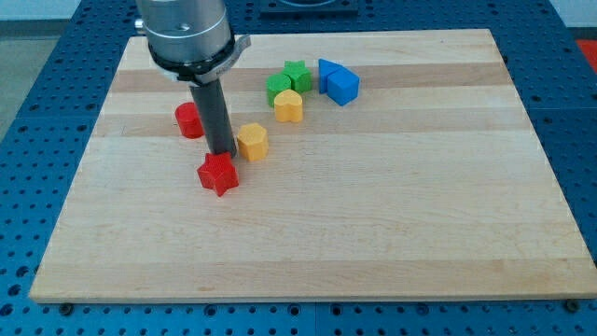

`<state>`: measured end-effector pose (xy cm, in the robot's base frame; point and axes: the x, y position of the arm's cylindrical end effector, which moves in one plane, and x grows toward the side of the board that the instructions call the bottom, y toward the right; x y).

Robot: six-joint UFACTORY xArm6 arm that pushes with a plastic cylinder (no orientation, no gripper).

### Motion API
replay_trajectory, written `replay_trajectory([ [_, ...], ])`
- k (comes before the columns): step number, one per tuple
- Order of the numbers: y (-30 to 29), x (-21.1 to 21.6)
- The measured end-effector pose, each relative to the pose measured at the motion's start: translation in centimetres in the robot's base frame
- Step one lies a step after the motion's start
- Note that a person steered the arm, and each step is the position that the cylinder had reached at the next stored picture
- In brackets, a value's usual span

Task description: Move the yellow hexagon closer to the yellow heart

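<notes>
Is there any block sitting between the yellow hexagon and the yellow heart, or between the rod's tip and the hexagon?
Nothing visible blocks either path. My tip sits just to the view's left of the yellow hexagon, with bare wood between the hexagon and the yellow heart. The red star lies below the tip, off the line.

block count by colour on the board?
Red: 2, red star, red cylinder
Yellow: 2, yellow hexagon, yellow heart
Green: 2, green star, green block
Blue: 2, blue blocks
Total: 8
</notes>
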<state>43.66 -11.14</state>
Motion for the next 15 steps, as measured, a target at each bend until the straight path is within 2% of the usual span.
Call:
replay_trajectory([
  [1,0.7,-1.9],
  [3,3.7,-2.1],
  [5,6.3,0.7],
  [9,13.0,0.8],
  [15,13.0,-1.7],
])
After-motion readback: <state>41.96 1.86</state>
